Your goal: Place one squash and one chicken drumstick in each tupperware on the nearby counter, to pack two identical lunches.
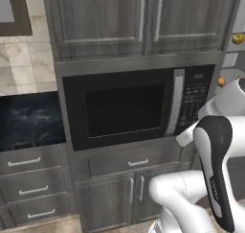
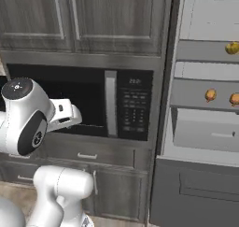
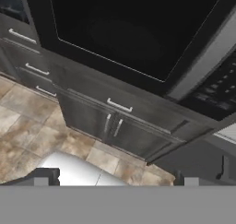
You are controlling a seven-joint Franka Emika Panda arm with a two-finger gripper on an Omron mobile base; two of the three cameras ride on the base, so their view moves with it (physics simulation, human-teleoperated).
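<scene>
A yellow-orange squash (image 2: 232, 47) sits on an upper shelf of the open fridge (image 2: 205, 137), and it also peeks in at the right edge of the left base view (image 1: 238, 38). One shelf lower lie two orange-brown chicken drumsticks (image 2: 211, 95) (image 2: 235, 99); one drumstick (image 1: 221, 81) appears beside the arm. My gripper (image 3: 120, 179) is open and holds nothing. It points down at the microwave front and the drawers below, far from the fridge shelves. A stretch of the black counter (image 1: 28, 119) lies at the left. The tupperware is out of view.
A built-in black microwave (image 1: 124, 110) stands straight ahead, with grey cupboards (image 1: 100, 21) above and drawers and cabinet doors (image 1: 129, 162) below. My white arm (image 1: 215, 165) folds up in front of them. Tiled floor (image 3: 27, 135) lies beneath.
</scene>
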